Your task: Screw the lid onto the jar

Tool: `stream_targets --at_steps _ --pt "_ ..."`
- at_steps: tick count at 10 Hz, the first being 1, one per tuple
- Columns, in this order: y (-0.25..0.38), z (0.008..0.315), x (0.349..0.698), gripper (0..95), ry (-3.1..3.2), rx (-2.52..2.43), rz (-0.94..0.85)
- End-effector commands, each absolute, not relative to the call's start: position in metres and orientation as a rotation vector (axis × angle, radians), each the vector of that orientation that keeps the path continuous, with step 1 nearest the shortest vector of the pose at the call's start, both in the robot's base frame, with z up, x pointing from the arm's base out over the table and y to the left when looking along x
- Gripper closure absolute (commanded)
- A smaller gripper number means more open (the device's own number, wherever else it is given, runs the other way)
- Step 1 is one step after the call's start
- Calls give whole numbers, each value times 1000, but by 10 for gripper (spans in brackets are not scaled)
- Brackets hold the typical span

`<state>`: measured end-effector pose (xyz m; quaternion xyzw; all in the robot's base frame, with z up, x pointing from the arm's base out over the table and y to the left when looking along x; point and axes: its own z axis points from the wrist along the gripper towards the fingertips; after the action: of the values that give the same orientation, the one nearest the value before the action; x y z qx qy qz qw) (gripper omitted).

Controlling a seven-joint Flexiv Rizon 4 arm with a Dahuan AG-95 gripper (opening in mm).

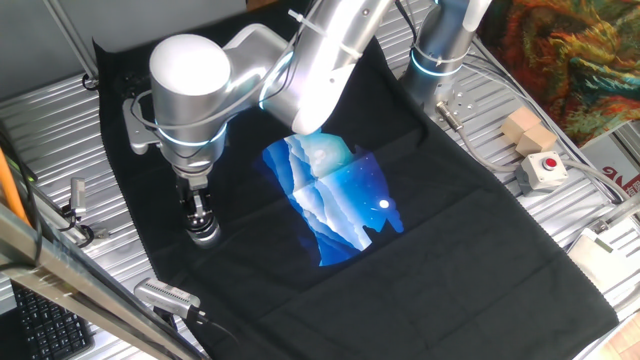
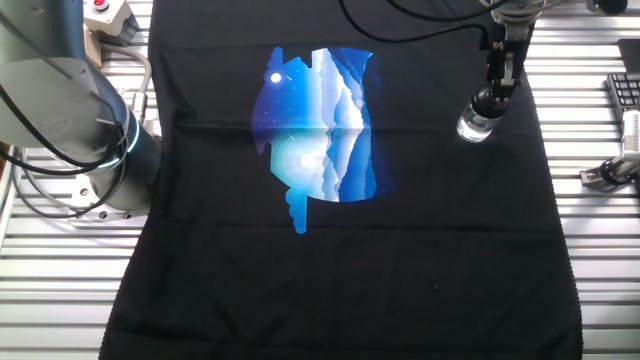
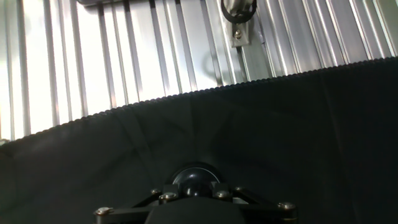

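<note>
The jar (image 1: 204, 235) is small, clear and silvery. It stands on the black cloth (image 1: 420, 250) near its left edge, and near the right edge in the other fixed view (image 2: 474, 127). My gripper (image 1: 200, 214) points straight down onto the jar's top (image 2: 491, 97). In the hand view the lid (image 3: 195, 178) shows as a dark round cap with a faint glint, held between my fingers; the gripper (image 3: 195, 188) is shut on it. The lid sits on the jar's mouth, and the jar itself is hidden below it in the hand view.
A blue picture (image 1: 335, 200) lies mid-cloth. A red-buttoned box (image 1: 543, 170) and wooden blocks (image 1: 525, 130) sit off the cloth. A second arm's base (image 2: 85, 130) stands at the cloth's side. A metal clamp (image 2: 610, 172) and a keyboard (image 2: 625, 95) lie near the jar's side.
</note>
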<state>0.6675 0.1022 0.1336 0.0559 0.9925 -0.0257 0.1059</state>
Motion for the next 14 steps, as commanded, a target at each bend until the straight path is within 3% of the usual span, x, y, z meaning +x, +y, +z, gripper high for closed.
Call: stream_targets --at_steps 1,14 --pt "103 133 667 950 2922 127 -75" --pt "106 133 665 950 2925 97 -82"
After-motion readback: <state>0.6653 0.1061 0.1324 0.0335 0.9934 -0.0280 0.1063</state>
